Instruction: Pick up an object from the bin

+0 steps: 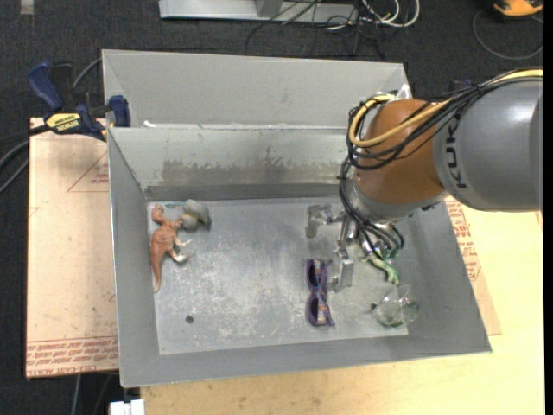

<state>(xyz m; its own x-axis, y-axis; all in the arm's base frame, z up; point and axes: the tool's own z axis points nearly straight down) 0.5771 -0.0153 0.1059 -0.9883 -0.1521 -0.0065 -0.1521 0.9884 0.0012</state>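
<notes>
Where scuffed bin [251,158] sits: light tan tabletop, cardboard.

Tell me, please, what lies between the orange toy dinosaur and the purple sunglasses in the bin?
Nothing. In the camera view, the grey bin floor between the orange toy dinosaur on the left and the purple sunglasses is bare.

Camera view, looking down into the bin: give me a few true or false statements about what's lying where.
1. The orange plastic toy dinosaur lies near the left wall of the grey metal bin. True.
2. The purple plastic sunglasses lie beside the dinosaur. False: they lie right of the middle, next to the end effector.
3. A small grey rounded lump sits by the dinosaur's head. True.
4. The clear greenish plastic piece lies in the far left corner. False: it is in the near right corner.
</notes>
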